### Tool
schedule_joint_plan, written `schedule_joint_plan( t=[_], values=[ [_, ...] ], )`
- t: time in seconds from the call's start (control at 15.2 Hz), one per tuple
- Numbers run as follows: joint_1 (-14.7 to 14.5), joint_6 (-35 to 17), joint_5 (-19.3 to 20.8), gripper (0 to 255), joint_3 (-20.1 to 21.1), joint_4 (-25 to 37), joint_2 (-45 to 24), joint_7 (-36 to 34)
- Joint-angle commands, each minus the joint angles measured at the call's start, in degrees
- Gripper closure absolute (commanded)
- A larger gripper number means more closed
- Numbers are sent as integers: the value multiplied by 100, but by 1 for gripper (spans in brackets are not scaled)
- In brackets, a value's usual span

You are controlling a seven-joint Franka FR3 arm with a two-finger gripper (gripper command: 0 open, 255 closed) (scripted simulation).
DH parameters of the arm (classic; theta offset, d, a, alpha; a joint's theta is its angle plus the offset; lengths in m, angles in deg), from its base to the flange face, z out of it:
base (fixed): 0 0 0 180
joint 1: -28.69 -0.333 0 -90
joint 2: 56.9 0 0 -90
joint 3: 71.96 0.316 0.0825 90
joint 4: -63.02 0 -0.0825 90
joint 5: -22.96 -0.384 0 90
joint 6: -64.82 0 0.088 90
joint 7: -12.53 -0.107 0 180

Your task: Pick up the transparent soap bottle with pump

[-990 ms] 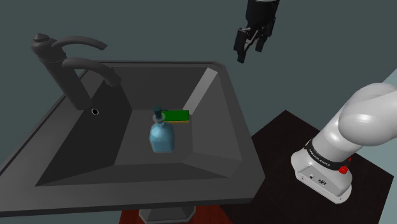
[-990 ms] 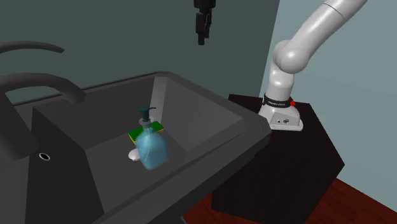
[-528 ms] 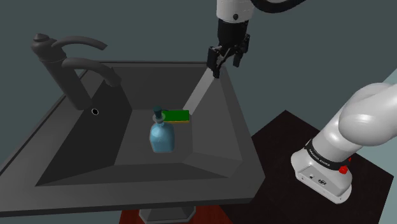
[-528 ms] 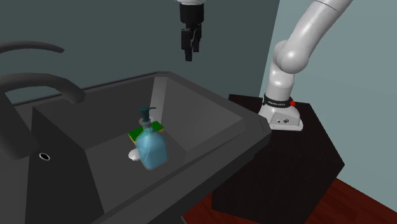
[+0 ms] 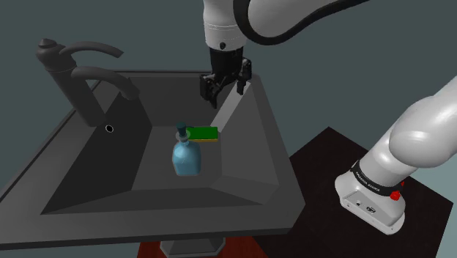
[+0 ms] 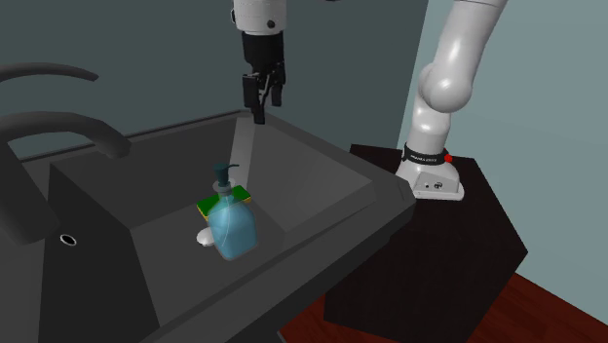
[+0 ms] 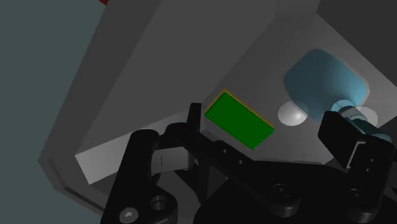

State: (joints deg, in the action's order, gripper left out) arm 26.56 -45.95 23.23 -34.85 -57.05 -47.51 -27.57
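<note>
A clear blue soap bottle (image 5: 186, 158) with a dark pump stands upright in the basin of a dark grey sink (image 5: 287, 192). It also shows in the second exterior view (image 6: 232, 227) and in the wrist view (image 7: 323, 80). My gripper (image 5: 224, 91) hangs open over the sink's back rim, above and behind the bottle and well apart from it. In the second exterior view the gripper (image 6: 263, 101) hovers above the basin's far corner. Its fingers (image 7: 347, 141) in the wrist view stand wide apart with nothing between them.
A green sponge (image 5: 203, 133) lies on the basin floor just behind the bottle, beside a small white rounded object. A tall dark faucet (image 5: 79, 72) rises at the sink's far left corner. The arm's base sits on a dark stand (image 5: 322, 157) to the sink's right.
The gripper has come down and moved toward the shoulder view's left, from high above the sink's right rim to just over its back edge. The bottle has not moved.
</note>
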Motion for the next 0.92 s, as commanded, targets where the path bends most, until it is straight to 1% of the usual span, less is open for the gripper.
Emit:
schedule_joint_plan(
  t=[0.0, 0.13, 0.26, 0.53, 0.59, 0.86],
  values=[
    [-18, -112, 257, 0, 205, 257, -460, -418],
    [-89, -165, 595, 0, 365, 584, -979, -851],
    [-224, -174, 968, 0, 464, 948, -1520, -1279],
    [-706, -74, 1687, 0, 444, 1795, -2593, -2023],
    [-787, -54, 1762, 0, 416, 1910, -2718, -2097],
    [-819, -310, 1862, 0, 363, 1734, -2830, -2179]
  ],
)
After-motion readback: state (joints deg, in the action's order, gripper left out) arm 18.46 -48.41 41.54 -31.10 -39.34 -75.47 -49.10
